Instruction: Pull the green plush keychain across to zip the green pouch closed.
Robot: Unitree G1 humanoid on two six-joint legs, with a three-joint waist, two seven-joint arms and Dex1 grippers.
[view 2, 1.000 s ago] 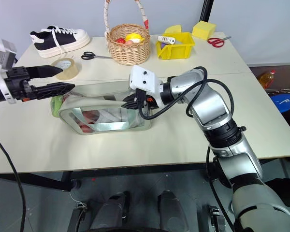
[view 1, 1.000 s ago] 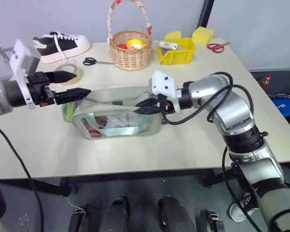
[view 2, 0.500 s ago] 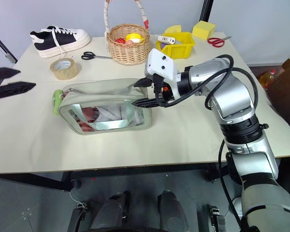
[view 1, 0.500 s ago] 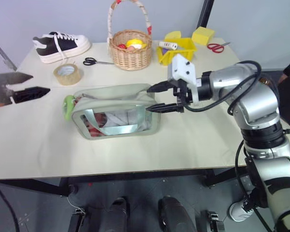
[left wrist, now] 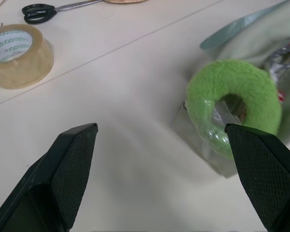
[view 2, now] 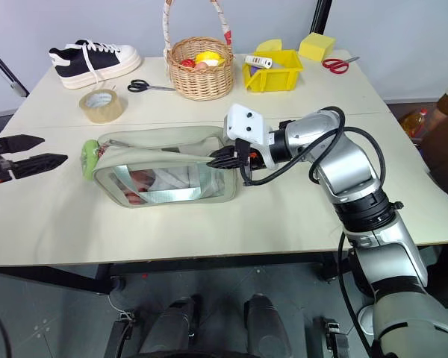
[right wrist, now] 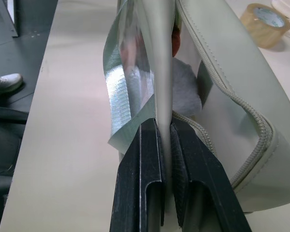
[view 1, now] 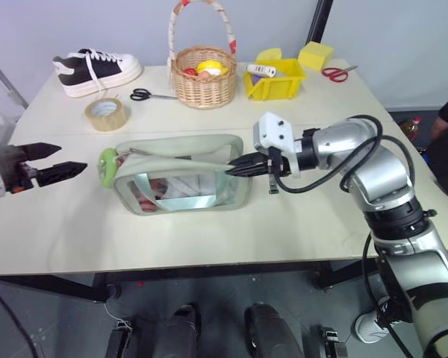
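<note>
left gripper (view 1: pixel 66 161) hangs wide open out left, right gripper (view 1: pixel 237 168) pinched tight on the pale sage-green soft pouch (view 1: pixel 181 180)

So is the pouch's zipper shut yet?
Still open: the green plush keychain sits at the green pouch's far-left end, and the zipper line reads open in the right wrist view.

- The worktop (view 1: pixel 209 231) is big and pale cream, with a thin line running across it.
- Behind it stands a plain light grey wall (view 1: pixel 403 37).
- A black pole (view 1: pixel 319 21) goes up by the wall at the far side.
- Another thin dark pole (view 1: pixel 1 76) leans at the far left.
- The floor (view 1: pixel 67 321) under the worktop is dark grey.
- Dark bars run under the front edge.
</note>
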